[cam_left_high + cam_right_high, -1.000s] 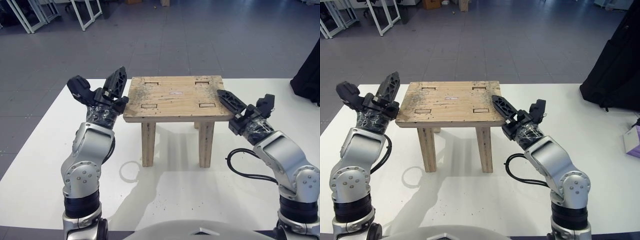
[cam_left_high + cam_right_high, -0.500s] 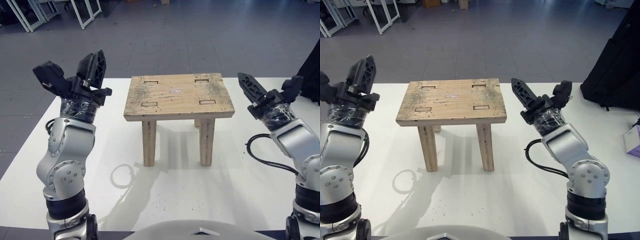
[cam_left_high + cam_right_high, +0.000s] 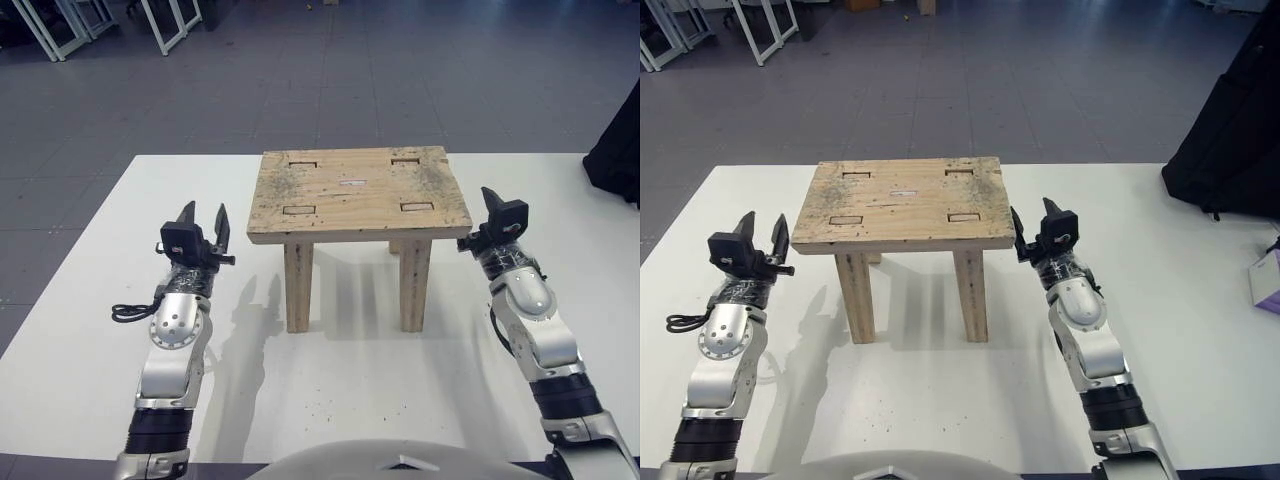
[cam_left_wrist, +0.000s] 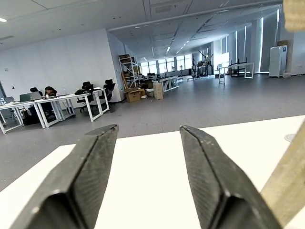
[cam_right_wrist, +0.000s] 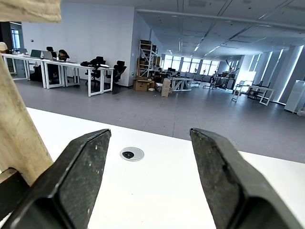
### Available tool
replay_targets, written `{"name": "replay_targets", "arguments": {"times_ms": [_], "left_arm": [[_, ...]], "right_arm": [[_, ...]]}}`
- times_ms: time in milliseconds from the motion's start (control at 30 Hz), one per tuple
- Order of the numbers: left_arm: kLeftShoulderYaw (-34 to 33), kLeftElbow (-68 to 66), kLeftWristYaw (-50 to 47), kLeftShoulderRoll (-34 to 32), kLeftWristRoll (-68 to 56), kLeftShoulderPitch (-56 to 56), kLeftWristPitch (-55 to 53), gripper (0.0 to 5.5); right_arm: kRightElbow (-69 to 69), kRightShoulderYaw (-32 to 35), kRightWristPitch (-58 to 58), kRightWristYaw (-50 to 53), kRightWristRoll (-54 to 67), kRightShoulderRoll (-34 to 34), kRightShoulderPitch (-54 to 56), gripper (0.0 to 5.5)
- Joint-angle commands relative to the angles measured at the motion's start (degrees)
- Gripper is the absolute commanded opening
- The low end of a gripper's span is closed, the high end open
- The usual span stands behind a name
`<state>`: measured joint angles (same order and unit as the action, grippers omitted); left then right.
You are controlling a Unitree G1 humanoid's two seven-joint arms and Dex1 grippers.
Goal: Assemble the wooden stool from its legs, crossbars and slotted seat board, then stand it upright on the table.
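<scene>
The wooden stool (image 3: 357, 190) stands upright on the white table (image 3: 340, 390), its slotted seat board on top and its legs (image 3: 297, 286) under it. My left gripper (image 3: 204, 218) is held well above the table to the left of the stool, open and holding nothing. In the left wrist view its fingers (image 4: 81, 186) point along the table, with a stool leg (image 4: 286, 176) off to one side. My right gripper (image 3: 1033, 220) is held well above the table to the right of the stool, open and holding nothing. A stool leg (image 5: 16, 129) stands close beside it in the right wrist view.
A black cable (image 3: 130, 312) lies by my left forearm. Fine wood crumbs (image 3: 320, 405) are scattered in front of the stool. A purple box (image 3: 1265, 280) sits at the table's right edge, and a black cloth (image 3: 1230, 130) hangs beyond it. A round cap (image 5: 131, 153) is set in the tabletop.
Both arms have left the sides of the seat board, swung outward and dropped lower over the table on either side. The stool has not moved.
</scene>
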<state>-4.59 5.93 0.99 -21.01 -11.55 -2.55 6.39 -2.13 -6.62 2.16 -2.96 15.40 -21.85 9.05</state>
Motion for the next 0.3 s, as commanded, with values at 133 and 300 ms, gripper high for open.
{"name": "replay_targets", "arguments": {"times_ms": [133,300], "left_arm": [[0.7,-3.2,5.0,2.2,1.9,2.8,2.3,3.44],[0.2,-4.4,5.7,2.9,3.9,4.5,1.6,3.59]], "right_arm": [[1.9,2.6,1.4,-0.5,-4.8,4.2,0.7,3.04],[3.4,3.6,2.1,-0.4,-7.7,6.2,0.9,3.04]]}}
